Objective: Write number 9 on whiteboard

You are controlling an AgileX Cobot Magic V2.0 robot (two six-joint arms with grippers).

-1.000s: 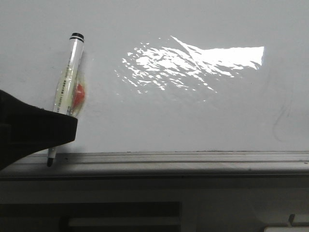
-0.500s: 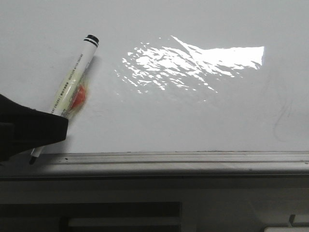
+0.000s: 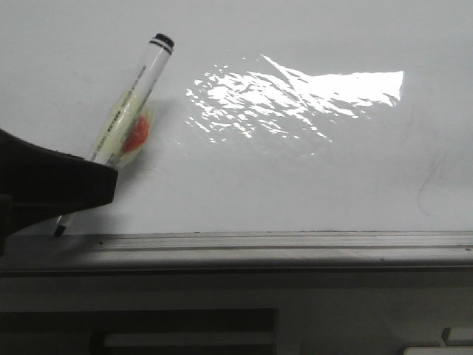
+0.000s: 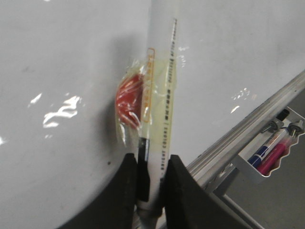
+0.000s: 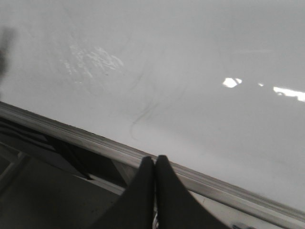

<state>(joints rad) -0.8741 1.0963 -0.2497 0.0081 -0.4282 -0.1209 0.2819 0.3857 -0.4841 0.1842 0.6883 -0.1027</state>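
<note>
The whiteboard (image 3: 295,170) fills the front view, glossy, with a bright glare patch and a grey metal strip (image 3: 295,242) along its bottom. No dark number 9 shows on it, only faint grey smudges at the right. My left gripper (image 3: 77,188) (image 4: 150,160) is at the lower left, shut on a white marker (image 3: 140,81) (image 4: 164,71). The marker leans to the right, with a red lump taped to it (image 3: 134,134). Its dark tip (image 3: 58,231) sits just above the strip; contact with the board cannot be told. My right gripper (image 5: 155,160) is shut and empty, near the strip.
A small metal tray (image 4: 248,168) hangs below the board's edge in the left wrist view, holding a blue marker (image 4: 261,151) and a pink marker (image 4: 276,149). A white object (image 3: 440,349) shows at the front view's bottom right corner.
The marker has tilted further right at its top. Its tip moved left along the strip, then rose slightly onto the board's bottom edge, with the left gripper.
</note>
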